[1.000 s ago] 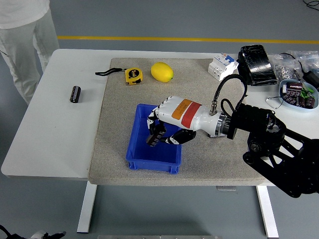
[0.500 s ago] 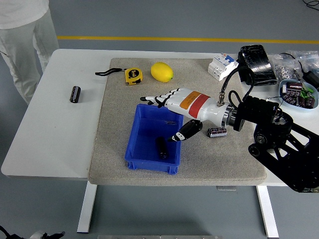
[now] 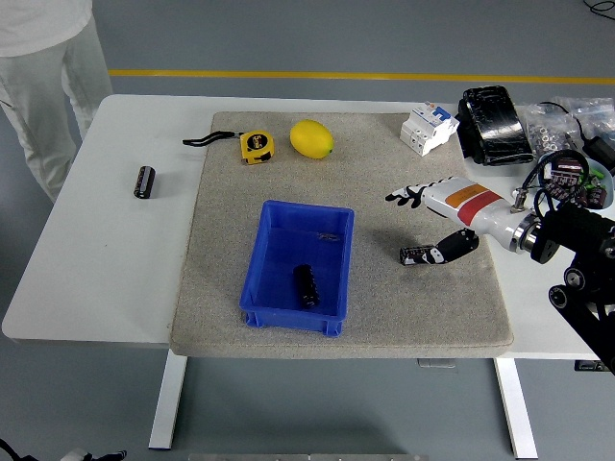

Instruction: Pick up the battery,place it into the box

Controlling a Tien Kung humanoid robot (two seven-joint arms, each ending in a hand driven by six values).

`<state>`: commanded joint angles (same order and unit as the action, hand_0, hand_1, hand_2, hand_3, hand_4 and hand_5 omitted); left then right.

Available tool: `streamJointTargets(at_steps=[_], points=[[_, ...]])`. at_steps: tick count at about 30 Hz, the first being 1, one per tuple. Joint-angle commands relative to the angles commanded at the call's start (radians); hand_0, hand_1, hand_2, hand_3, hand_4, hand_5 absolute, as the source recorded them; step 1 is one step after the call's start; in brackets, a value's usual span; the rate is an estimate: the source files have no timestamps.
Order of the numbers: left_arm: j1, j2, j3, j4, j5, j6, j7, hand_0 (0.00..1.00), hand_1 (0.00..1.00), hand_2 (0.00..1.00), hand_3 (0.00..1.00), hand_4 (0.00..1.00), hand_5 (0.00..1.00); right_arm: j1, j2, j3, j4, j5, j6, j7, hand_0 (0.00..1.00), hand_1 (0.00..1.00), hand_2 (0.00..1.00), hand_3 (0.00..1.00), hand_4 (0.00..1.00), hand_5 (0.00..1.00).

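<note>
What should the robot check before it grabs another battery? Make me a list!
1. First battery lies inside the blue box: ok.
2. Right hand is open and holds nothing: ok.
3. Next battery lies on the mat just under the hand's thumb: ok.
4. Box still has bare floor for more: ok.
5. Spare battery on the white table within reach: cannot tell.
6. Left hand ready: cannot tell, out of view.

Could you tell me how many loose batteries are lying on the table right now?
3: one battery in the blue box, one on the mat beside the robot hand, one far left; the bowl holds others.
</note>
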<state>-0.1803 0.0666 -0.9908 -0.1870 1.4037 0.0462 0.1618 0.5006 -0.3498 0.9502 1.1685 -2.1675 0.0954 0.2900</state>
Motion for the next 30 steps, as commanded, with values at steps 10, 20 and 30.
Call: streamJointTargets(at_steps=[10,20,30], points=[[-0.003,-0.003,0.011,0.000,-0.009,-0.001,-0.004,0.588,0.533,0.640,0.682,0.704,0.694,0.018,0.045,-0.047,-0.095,0.016,-0.056,0.018,0.547,0.574,0.628,0.669,0.966,0.181],[-0.014,-0.005,0.027,0.000,-0.026,-0.001,-0.006,0.589,0.536,0.643,0.680,0.702,0.692,0.045,0.062,-0.074,-0.199,0.031,-0.121,0.037,0.489,0.479,0.512,0.536,0.826,0.088],[-0.013,-0.005,0.030,-0.001,-0.030,-0.004,-0.005,0.591,0.543,0.646,0.681,0.701,0.692,0.038,0.069,-0.093,-0.245,0.041,-0.126,0.035,0.483,0.474,0.504,0.532,0.815,0.080]])
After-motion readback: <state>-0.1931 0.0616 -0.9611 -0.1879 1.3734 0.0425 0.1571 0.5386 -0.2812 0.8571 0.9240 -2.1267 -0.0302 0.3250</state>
